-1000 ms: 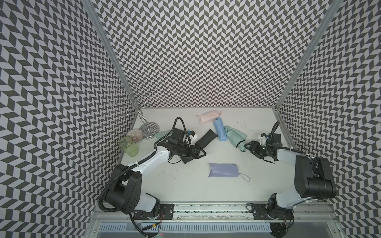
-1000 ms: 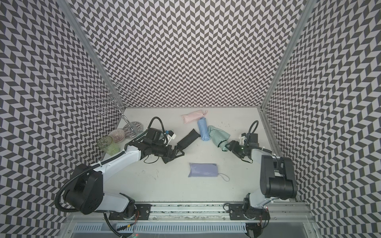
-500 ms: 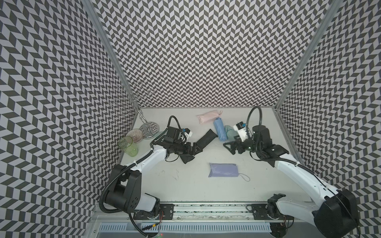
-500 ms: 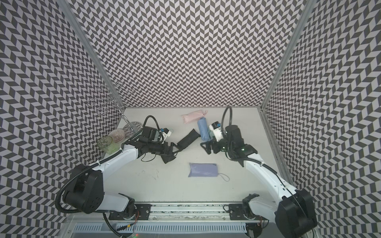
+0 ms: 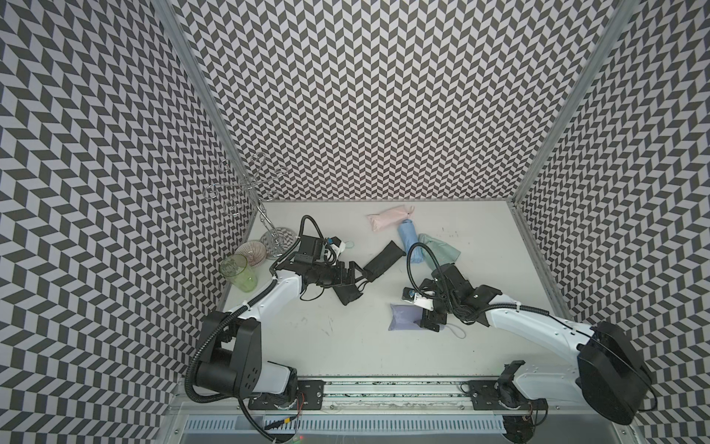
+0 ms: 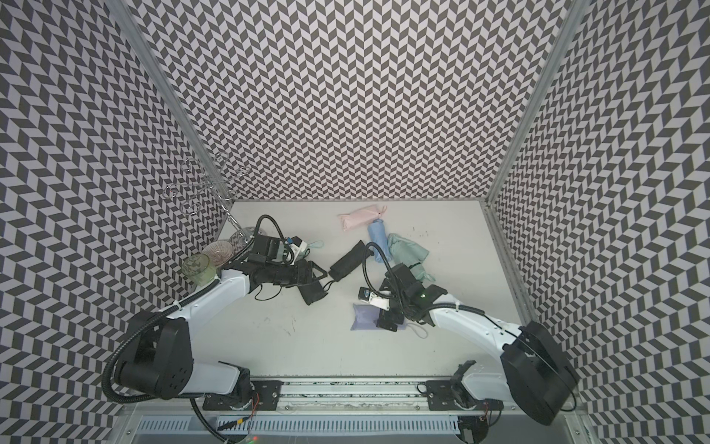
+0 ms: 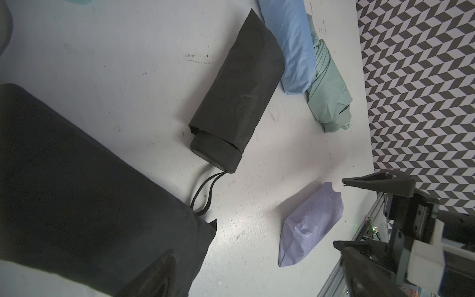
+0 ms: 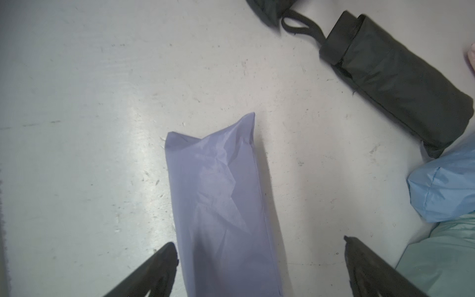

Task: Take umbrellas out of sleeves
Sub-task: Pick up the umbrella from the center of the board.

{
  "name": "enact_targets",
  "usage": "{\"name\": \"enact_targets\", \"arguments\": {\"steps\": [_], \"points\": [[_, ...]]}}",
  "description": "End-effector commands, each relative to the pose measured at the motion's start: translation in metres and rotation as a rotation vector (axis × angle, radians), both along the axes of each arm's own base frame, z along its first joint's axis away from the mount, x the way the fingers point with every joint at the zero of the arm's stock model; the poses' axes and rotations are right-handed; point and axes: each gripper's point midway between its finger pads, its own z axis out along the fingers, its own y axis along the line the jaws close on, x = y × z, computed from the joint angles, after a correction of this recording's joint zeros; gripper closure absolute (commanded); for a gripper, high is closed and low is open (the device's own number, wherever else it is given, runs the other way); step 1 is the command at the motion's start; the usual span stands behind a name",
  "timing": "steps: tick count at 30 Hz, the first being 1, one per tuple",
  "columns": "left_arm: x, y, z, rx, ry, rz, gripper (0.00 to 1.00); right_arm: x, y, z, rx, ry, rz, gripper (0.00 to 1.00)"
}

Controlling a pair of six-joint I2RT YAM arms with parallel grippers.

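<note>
Chevron walls boxed in a scuffed pale tabletop (image 5: pixel 307 346), and all eyes were on the lavender umbrella (image 8: pixel 218 200), lying flat in the near-right part of the table, well apart from the pink umbrella (image 5: pixel 388 217), the light blue umbrella (image 5: pixel 409 240) and the mint umbrella (image 5: pixel 440 248) at the far side. Its smooth sleeve looked fully on, closed end pointing left, wrist loop (image 5: pixel 457 331) trailing right. The right gripper (image 8: pixel 258 243) was poised over the loop end, jaws spread wide, one finger each side of the sleeve, clamping nothing; whether the tips touched the table I could not tell. The left gripper (image 5: pixel 355 273) was likewise released, hanging over a black fabric bundle (image 5: pixel 347 298) just beside the sleeved black umbrella (image 7: pixel 236 84). Judgement call: bite low at the handle end, catching the hard handle rather than loose sleeve cloth, bring the left gripper over to pinch the closed corner, then pull straight along the length. Grab only fabric and the whole package would likely slide as one.
</note>
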Motion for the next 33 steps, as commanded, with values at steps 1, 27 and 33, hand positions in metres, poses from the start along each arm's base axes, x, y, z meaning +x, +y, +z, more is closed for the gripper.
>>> {"name": "enact_targets", "arguments": {"steps": [1,27,33], "points": [[-0.003,0.003,-0.002,0.007,0.000,-0.005,0.00,0.005,0.001,-0.011,-0.068,-0.040,0.070,0.00],[-0.001,0.008,-0.011,0.009,0.019,0.004,0.00,-0.007,0.010,-0.050,-0.087,0.090,0.063,0.00],[-0.001,0.007,-0.010,0.006,0.020,0.002,0.00,-0.007,0.010,-0.055,-0.097,0.105,0.052,0.03]]}}
